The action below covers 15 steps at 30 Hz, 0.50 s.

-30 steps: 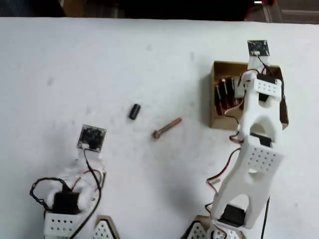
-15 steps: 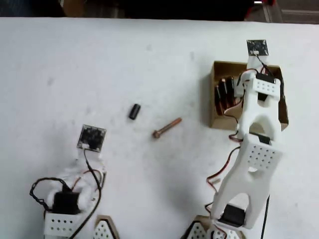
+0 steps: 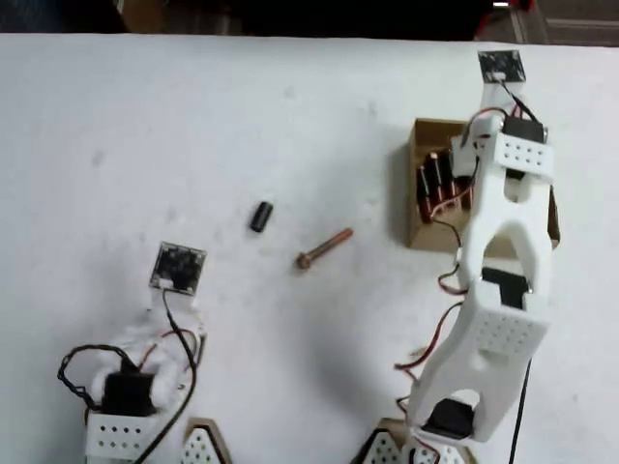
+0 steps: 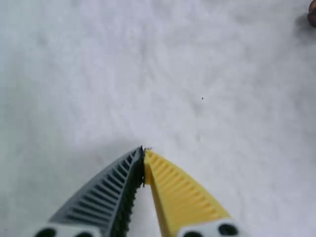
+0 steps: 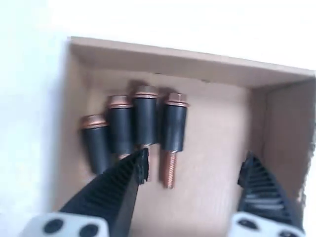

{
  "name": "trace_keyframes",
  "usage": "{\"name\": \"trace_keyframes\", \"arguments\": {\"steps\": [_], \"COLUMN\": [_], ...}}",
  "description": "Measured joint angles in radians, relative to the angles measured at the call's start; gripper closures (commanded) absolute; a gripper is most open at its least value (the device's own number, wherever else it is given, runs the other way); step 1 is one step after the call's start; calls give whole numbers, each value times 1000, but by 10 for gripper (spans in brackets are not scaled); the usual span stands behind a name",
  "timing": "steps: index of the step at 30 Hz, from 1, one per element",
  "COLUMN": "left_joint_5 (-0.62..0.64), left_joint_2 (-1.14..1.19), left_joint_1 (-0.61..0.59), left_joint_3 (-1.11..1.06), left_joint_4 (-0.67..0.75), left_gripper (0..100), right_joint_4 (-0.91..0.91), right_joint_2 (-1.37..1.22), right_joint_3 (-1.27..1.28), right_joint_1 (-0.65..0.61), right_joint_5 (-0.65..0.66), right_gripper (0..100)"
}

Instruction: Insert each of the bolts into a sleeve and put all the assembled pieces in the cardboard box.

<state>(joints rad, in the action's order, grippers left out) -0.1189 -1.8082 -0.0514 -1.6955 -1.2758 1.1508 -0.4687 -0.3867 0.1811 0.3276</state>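
A copper bolt (image 3: 324,247) lies loose on the white table, and a short black sleeve (image 3: 260,217) lies apart from it to the left. At the right stands the cardboard box (image 3: 416,130), holding several bolts in black sleeves (image 3: 432,186). In the right wrist view those assembled pieces (image 5: 136,128) lie side by side on the box floor (image 5: 212,197). My right gripper (image 5: 195,170) hangs open above them, holding nothing. My left gripper (image 4: 143,150) is shut and empty over bare table, near the front left.
The left arm (image 3: 145,372) sits folded at the table's front left. The right arm (image 3: 493,319) stretches from the front edge up over the box. Wires hang beside both arms. A small dark shape (image 4: 312,17) touches the left wrist view's edge.
The right arm has stretched farther away over the box, its wrist now nearer the box's far wall. The left arm, bolt and sleeve have not moved.
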Motion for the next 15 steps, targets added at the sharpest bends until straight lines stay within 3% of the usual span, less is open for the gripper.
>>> {"name": "trace_keyframes", "arguments": {"steps": [11, 15], "left_joint_5": [0, 0], "left_joint_2": [0, 0], "left_joint_1": [0, 0], "left_joint_3": [0, 0], "left_joint_4": [0, 0], "left_gripper": [977, 977], "right_joint_4": [287, 364], "right_joint_2": [206, 273], "right_joint_3": [0, 0], "right_joint_1": [-204, -282], "right_joint_5": [-5, -95], "right_gripper": [730, 730]}}
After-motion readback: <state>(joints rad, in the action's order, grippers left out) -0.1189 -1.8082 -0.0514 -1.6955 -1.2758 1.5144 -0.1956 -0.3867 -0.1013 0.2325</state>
